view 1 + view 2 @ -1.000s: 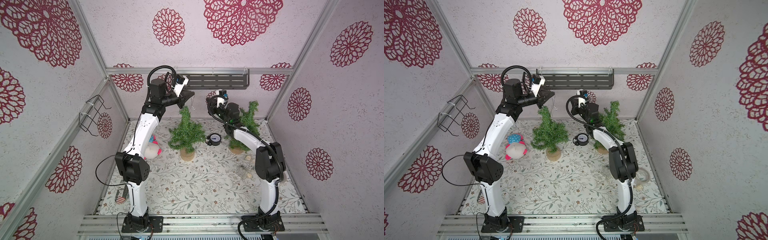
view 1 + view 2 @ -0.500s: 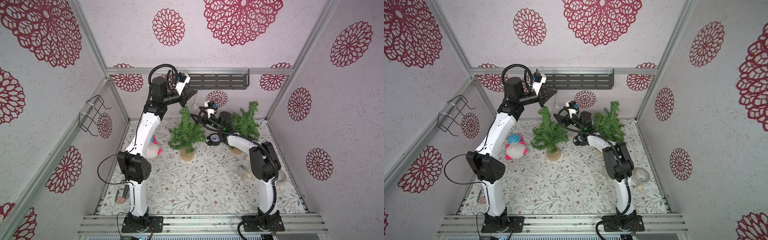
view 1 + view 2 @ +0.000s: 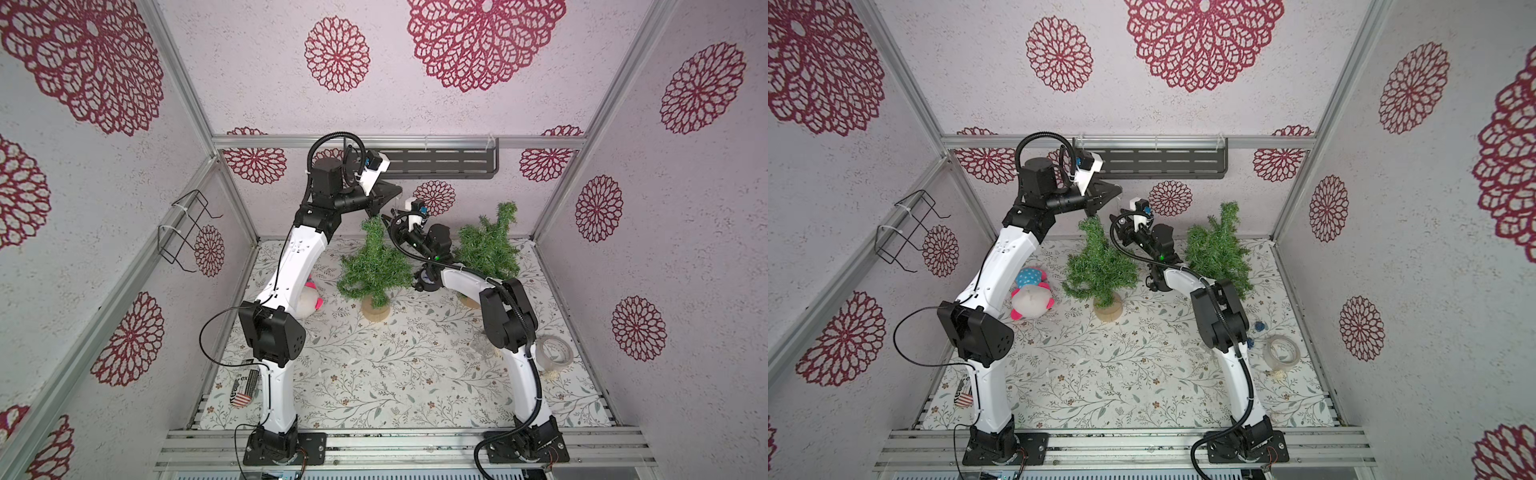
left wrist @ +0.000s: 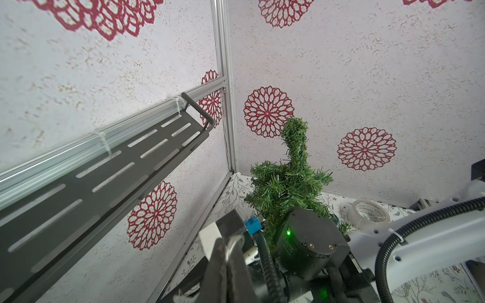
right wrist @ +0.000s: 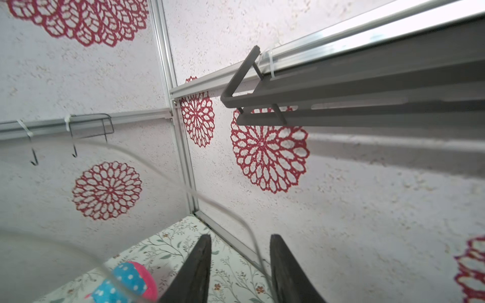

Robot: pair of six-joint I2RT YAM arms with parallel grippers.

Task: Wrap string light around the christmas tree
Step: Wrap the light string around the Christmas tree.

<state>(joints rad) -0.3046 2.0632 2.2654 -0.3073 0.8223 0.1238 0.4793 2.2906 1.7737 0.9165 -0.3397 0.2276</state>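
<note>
A small green christmas tree (image 3: 374,266) (image 3: 1098,266) on a wooden disc stands at mid-table in both top views. The string light shows as a thin clear wire (image 5: 162,173) in the right wrist view. My left gripper (image 3: 392,193) (image 3: 1115,192) hovers above the tree's tip, shut on a loop of the wire (image 4: 232,242). My right gripper (image 3: 394,224) (image 3: 1118,224) (image 5: 240,236) is just right of the treetop, below the left one. It is open, and the wire runs down between its fingers, close to one finger (image 5: 282,259).
A second green tree (image 3: 490,245) (image 4: 291,178) stands at the back right, behind the right arm. A black round gauge (image 3: 426,280), a plush toy (image 3: 1032,297) (image 5: 128,280) and a tape roll (image 3: 552,353) lie on the floral mat. A grey shelf (image 3: 436,162) hangs on the back wall.
My right gripper swung left from beside the back-right tree to the middle tree's top, under the left gripper. The left gripper shifted slightly right, still shut on the wire.
</note>
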